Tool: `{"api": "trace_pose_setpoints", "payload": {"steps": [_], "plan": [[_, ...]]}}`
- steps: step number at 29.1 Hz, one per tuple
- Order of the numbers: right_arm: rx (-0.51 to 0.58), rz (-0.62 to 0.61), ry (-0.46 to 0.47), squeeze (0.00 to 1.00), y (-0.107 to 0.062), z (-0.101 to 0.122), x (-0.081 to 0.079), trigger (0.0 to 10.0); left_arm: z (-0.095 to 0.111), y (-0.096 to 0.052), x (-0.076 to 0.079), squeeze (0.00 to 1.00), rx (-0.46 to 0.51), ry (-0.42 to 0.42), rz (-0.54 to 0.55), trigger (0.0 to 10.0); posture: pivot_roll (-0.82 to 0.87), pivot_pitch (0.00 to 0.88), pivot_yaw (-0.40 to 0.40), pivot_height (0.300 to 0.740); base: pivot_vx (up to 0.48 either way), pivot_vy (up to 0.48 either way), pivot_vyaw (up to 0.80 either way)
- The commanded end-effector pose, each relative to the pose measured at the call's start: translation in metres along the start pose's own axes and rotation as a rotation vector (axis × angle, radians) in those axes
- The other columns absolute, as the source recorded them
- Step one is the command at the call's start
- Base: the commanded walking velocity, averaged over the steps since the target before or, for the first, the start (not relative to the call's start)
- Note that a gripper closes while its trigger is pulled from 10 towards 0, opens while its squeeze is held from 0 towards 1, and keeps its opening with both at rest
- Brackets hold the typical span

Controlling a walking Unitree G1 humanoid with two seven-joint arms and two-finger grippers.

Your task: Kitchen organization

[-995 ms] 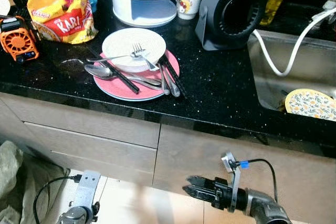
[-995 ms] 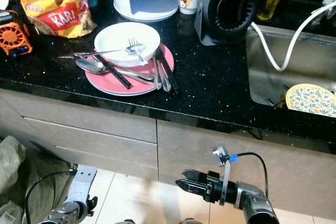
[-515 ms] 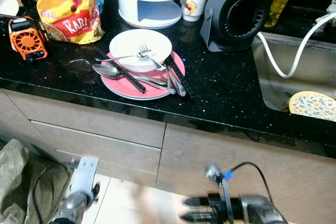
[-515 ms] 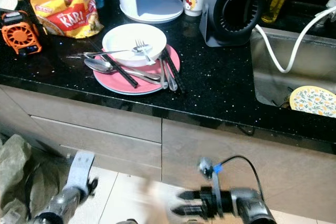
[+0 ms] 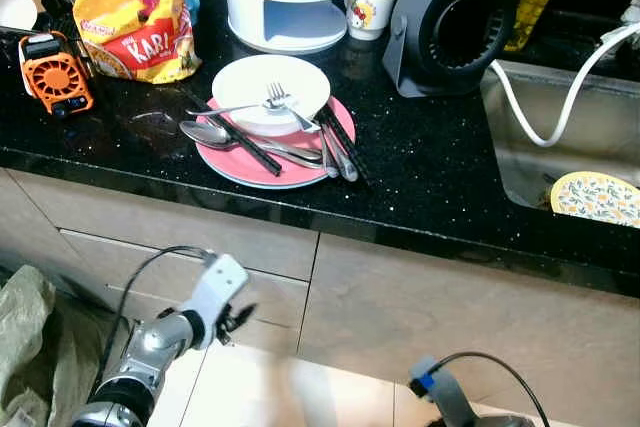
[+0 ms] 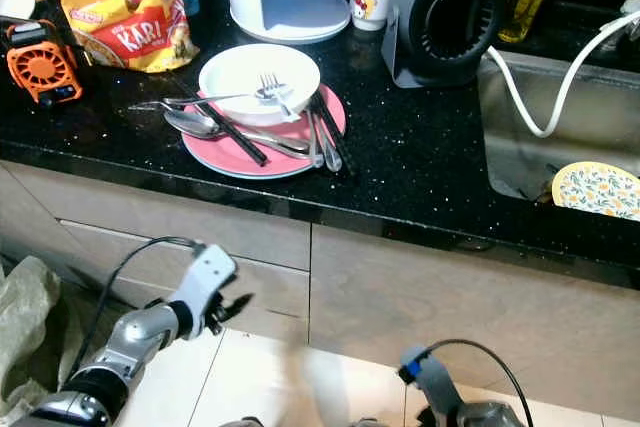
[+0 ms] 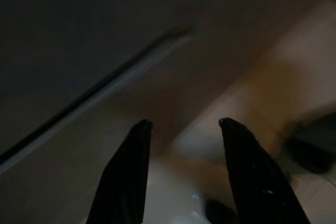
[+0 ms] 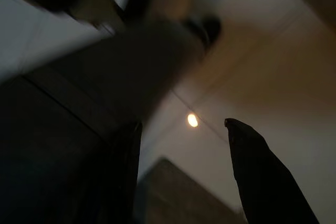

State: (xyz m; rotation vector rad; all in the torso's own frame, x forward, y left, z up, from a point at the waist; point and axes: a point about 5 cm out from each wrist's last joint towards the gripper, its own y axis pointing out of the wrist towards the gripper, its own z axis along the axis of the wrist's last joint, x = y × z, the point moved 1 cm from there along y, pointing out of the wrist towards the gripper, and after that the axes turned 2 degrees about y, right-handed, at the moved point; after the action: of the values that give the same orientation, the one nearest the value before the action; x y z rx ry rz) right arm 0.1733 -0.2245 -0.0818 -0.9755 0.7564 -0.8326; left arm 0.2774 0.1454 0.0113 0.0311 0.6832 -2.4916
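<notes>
Black speckled counter (image 5: pixel 420 177) above, both arms low by the cabinet fronts.

Dishes wait on that counter: a pink plate (image 5: pixel 285 169) carrying a white bowl (image 5: pixel 270 92), with a fork (image 5: pixel 268 102) across the bowl and a spoon (image 5: pixel 225 137), chopsticks (image 5: pixel 240 142) and more cutlery lying on the plate, most of them running from rear-left toward front-right. This stack sits up and slightly to the right of the left gripper (image 5: pixel 240 317), which hangs before the drawers (image 5: pixel 180 257) with its two black fingers (image 7: pixel 128 171) spread apart and empty. Nearer the stack than the other, the left arm looks the likelier one to reach it. Down by the floor, the right gripper (image 8: pixel 184 174) is also parted, holding nothing. A patterned plate (image 5: pixel 595 197) lies in the sink (image 5: pixel 520 147) at right.
</notes>
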Motion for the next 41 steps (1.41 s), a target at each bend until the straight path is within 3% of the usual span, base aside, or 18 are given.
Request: {"api": "trace_pose_setpoints", "payload": {"steps": [1,8,10,11,13,14,17,18,21,23,24,28,33,36,38,41], "plan": [[-0.072,-0.038,0.032,0.00,0.003,-0.020,-0.003,10.0,0.006,0.001,0.013,0.00,0.014,0.043,-0.148,10.0,0.04,0.116,-0.022,0.740,0.000,0.000,0.00],[-0.102,-0.097,0.101,0.00,0.008,-0.035,-0.010,10.0,0.044,0.001,0.021,0.00,0.103,0.150,-0.329,10.0,0.04,0.119,-0.022,0.740,0.000,0.000,0.00],[-0.137,-0.132,0.108,0.00,0.010,-0.045,-0.015,10.0,0.078,0.000,0.020,0.00,0.195,0.226,-0.363,10.0,0.03,0.119,-0.020,0.740,0.000,0.000,0.00],[-0.137,-0.132,0.108,0.00,0.010,-0.045,-0.015,10.0,0.078,0.000,0.020,0.00,0.195,0.226,-0.363,10.0,0.03,0.119,-0.020,0.740,0.000,0.000,0.00],[-0.150,-0.179,0.128,0.00,0.012,-0.051,-0.018,10.0,0.119,-0.006,0.017,0.00,0.324,0.286,-0.352,10.0,0.03,0.122,-0.016,0.740,0.000,0.000,0.00],[-0.150,-0.179,0.128,0.00,0.012,-0.051,-0.018,10.0,0.119,-0.006,0.017,0.00,0.324,0.286,-0.352,10.0,0.03,0.122,-0.016,0.740,0.000,0.000,0.00],[-0.146,-0.245,0.165,0.00,0.013,-0.055,-0.018,10.0,0.171,-0.019,0.010,0.00,0.506,0.339,-0.300,10.0,0.03,0.123,-0.016,0.740,0.000,0.000,0.00],[-0.146,-0.245,0.165,0.00,0.013,-0.055,-0.018,10.0,0.171,-0.019,0.010,0.00,0.506,0.339,-0.300,10.0,0.03,0.123,-0.016,0.740,0.000,0.000,0.00],[-0.138,-0.350,0.187,0.00,0.012,-0.056,-0.013,10.0,0.215,-0.036,0.005,0.00,0.643,0.407,-0.222,10.0,0.03,0.125,-0.013,0.740,0.000,0.000,0.00],[-0.128,-0.381,0.215,0.00,0.011,-0.057,-0.012,10.0,0.225,-0.040,0.004,0.00,0.665,0.435,-0.205,10.0,0.03,0.125,-0.014,0.740,0.000,0.000,0.00],[-0.128,-0.381,0.215,0.00,0.011,-0.057,-0.012,10.0,0.225,-0.040,0.004,0.00,0.665,0.435,-0.205,10.0,0.03,0.125,-0.014,0.740,0.000,0.000,0.00],[-0.090,-0.499,0.294,0.00,0.005,-0.057,-0.001,10.0,0.264,-0.065,0.005,0.00,0.711,0.609,-0.123,10.0,0.03,0.124,-0.017,0.740,0.000,0.000,0.00],[-0.096,-0.509,0.281,0.00,0.005,-0.058,0.000,10.0,0.280,-0.078,0.007,0.00,0.727,0.656,-0.095,10.0,0.04,0.124,-0.020,0.740,0.000,0.000,0.00],[-0.106,-0.513,0.266,0.00,0.004,-0.059,0.000,10.0,0.286,-0.090,-0.005,0.00,0.629,0.771,0.011,10.0,0.04,0.120,-0.023,0.740,0.000,0.000,0.00],[-0.108,-0.517,0.264,0.00,0.004,-0.060,0.000,10.0,0.285,-0.093,-0.010,0.00,0.586,0.789,0.045,10.0,0.05,0.115,-0.021,0.740,0.000,0.000,0.00],[-0.113,-0.523,0.254,0.00,0.005,-0.061,-0.001,10.0,0.272,-0.096,-0.030,0.00,0.437,0.823,0.160,10.0,0.05,0.113,-0.021,0.740,0.000,0.000,0.00]]}}
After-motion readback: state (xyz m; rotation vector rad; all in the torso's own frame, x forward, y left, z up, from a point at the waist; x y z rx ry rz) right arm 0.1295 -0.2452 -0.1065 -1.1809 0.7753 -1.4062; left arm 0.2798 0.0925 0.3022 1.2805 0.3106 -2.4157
